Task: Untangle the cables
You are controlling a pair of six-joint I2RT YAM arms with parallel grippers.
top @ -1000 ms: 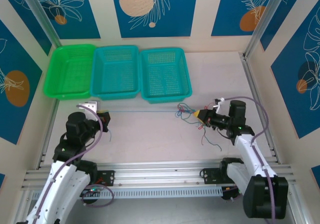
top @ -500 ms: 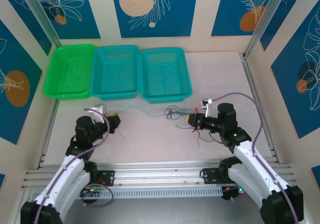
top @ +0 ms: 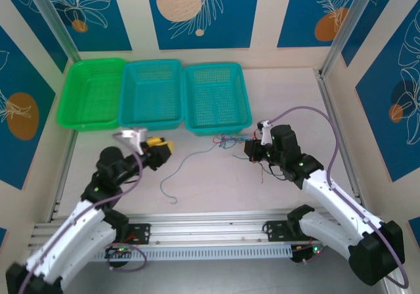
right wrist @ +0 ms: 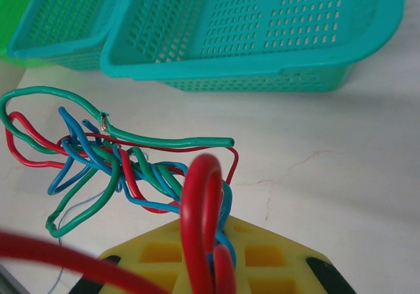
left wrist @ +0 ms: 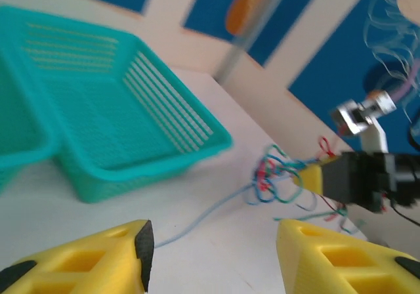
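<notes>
The cables are a knot of green, red and blue wires lying just in front of the right teal basket. My right gripper is shut on the knot's right end. In the right wrist view a red loop and blue strands run between the closed yellow fingers of the right gripper, and the rest of the knot fans out to the left. One pale blue cable trails from the knot and curls loose on the table. My left gripper stands open beside it, with that pale blue cable lying on the table beyond the left gripper's gap.
Three baskets line the back: a green basket, a middle teal basket and a right teal basket. The right basket's rim is close behind the knot. An aluminium rail runs along the near edge.
My left gripper has opened and let go of the pale blue cable, which went from taut to a slack curl. My right gripper has carried the knot left, toward the baskets.
</notes>
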